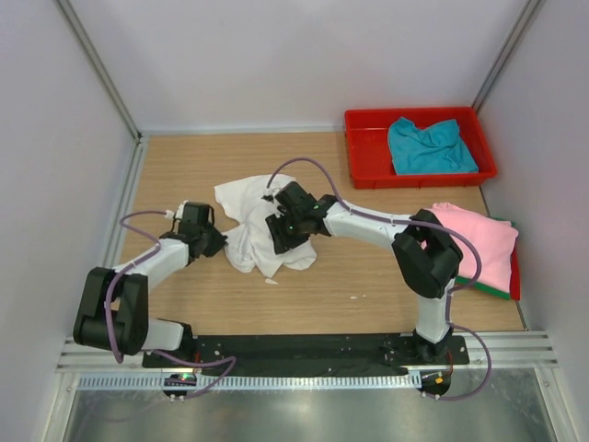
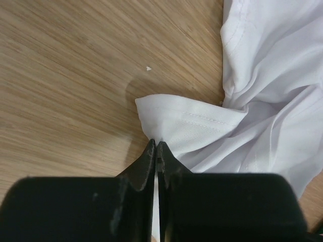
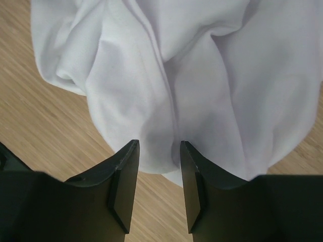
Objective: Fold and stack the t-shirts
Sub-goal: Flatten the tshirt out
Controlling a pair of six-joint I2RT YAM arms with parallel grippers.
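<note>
A crumpled white t-shirt [image 1: 248,226] lies on the wooden table in the middle. My left gripper [image 1: 213,241] is at its left edge, shut on a hemmed corner of the shirt [image 2: 186,126], with cloth pinched between the jaws. My right gripper [image 1: 283,232] hovers over the shirt's right part, open, its fingers [image 3: 123,171] above a bunched fold [image 3: 166,101] near the cloth's edge. A teal t-shirt [image 1: 429,145] lies crumpled in the red tray [image 1: 368,161]. A folded pink t-shirt [image 1: 480,241] lies at the right on a green one [image 1: 492,292].
The red tray stands at the back right. A second red edge [image 1: 514,272] shows under the pink and green stack by the right wall. White walls enclose the table on three sides. A small white scrap [image 1: 271,282] lies near the shirt.
</note>
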